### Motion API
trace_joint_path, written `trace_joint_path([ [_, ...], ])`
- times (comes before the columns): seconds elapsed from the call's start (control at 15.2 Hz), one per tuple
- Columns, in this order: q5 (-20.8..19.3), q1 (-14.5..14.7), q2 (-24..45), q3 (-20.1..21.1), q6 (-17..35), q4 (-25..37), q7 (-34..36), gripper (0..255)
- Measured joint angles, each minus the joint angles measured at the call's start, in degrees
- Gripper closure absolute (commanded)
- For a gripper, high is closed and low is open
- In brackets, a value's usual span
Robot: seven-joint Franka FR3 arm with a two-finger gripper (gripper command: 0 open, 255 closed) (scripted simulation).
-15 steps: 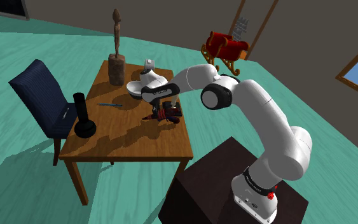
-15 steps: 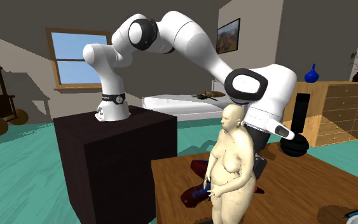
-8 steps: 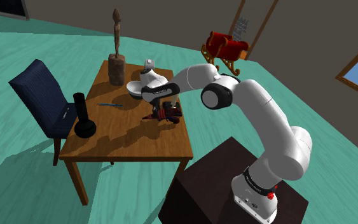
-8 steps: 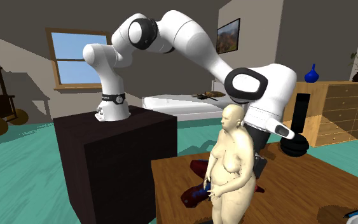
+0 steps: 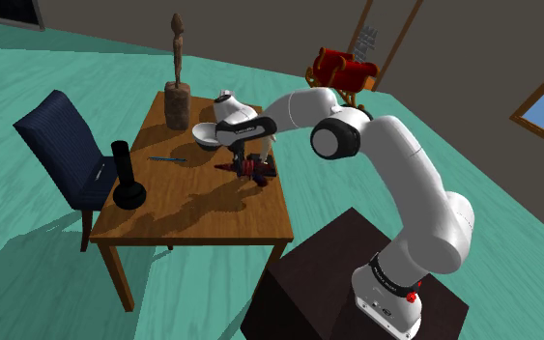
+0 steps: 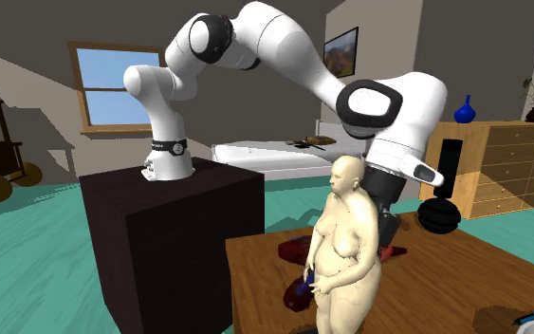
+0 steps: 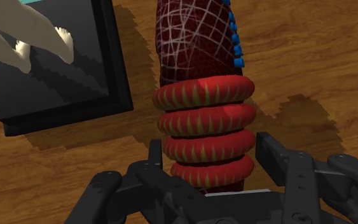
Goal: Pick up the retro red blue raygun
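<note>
The raygun (image 7: pixel 203 95) has a dark red netted body, bright red ribbed rings and a row of blue dots. My gripper (image 7: pixel 212 172) is shut on its ringed end, one black finger (image 7: pixel 155 159) on each side. In the shoulder view the gripper (image 5: pixel 245 159) holds the raygun (image 5: pixel 252 170) just above the wooden table (image 5: pixel 192 217), near its right edge. In the second exterior view a pale figurine (image 6: pixel 345 247) hides the raygun's middle; dark red parts of the raygun (image 6: pixel 295 249) show on either side of it.
The figurine's black base (image 7: pixel 56 63) lies close beside the raygun. A white bowl (image 5: pixel 205 132), a tall brown statue (image 5: pixel 176 72), a pen (image 5: pixel 166 158) and a black vase (image 5: pixel 125 179) share the table. A blue chair (image 5: pixel 62 145) stands at its left, my dark stand (image 5: pixel 347 280) at lower right.
The arm has risen and swung slightly toward the back of the table, and the raygun has come up a little with the gripper.
</note>
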Motion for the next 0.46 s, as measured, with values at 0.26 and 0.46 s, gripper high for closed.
trace_joint_path([
  [0.26, 0.07, 0.05, -2.38, 0.09, -1.15, -1.21, -0.25, 255],
  [0.46, 0.16, 0.06, -3.71, 0.14, -2.27, -1.36, -0.55, 255],
])
